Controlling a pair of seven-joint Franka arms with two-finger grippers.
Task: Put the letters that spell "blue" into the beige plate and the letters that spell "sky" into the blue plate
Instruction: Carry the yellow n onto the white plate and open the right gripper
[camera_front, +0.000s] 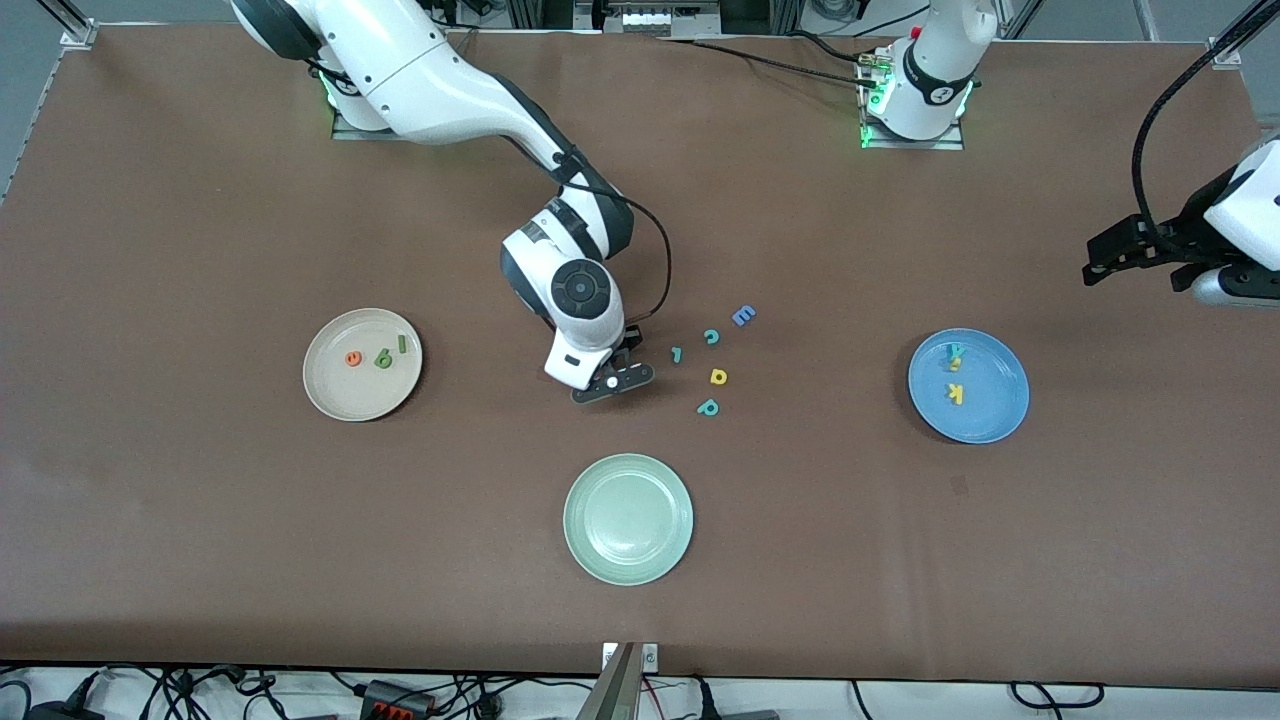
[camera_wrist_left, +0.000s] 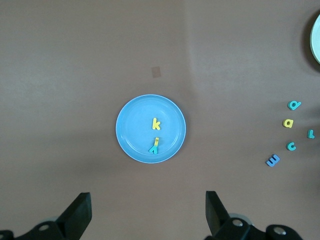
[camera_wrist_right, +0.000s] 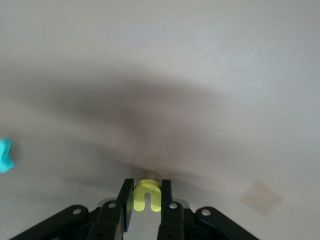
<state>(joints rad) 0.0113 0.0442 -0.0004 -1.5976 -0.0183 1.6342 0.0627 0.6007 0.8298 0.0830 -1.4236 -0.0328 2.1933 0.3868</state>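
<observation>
Right gripper (camera_wrist_right: 146, 197), low over the brown desk (camera_front: 200, 500), nearly closed, clamps the small yellow foam u (camera_wrist_right: 147, 195) (both sides pinched). Left gripper (camera_wrist_left: 147, 212), over the desk's left-arm end, fully spread, holding nothing.

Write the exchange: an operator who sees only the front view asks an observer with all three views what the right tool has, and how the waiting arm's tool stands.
Operator: In my front view the right tool hides whatever is under it. Is it holding anything?
Observer: Yes. The right wrist view shows the yellow u pinched between its fingers.
Operator: And the waiting arm, at the edge of my view?
Observer: The left wrist view shows the left tool open and empty, looking down on the blue plate.
</observation>
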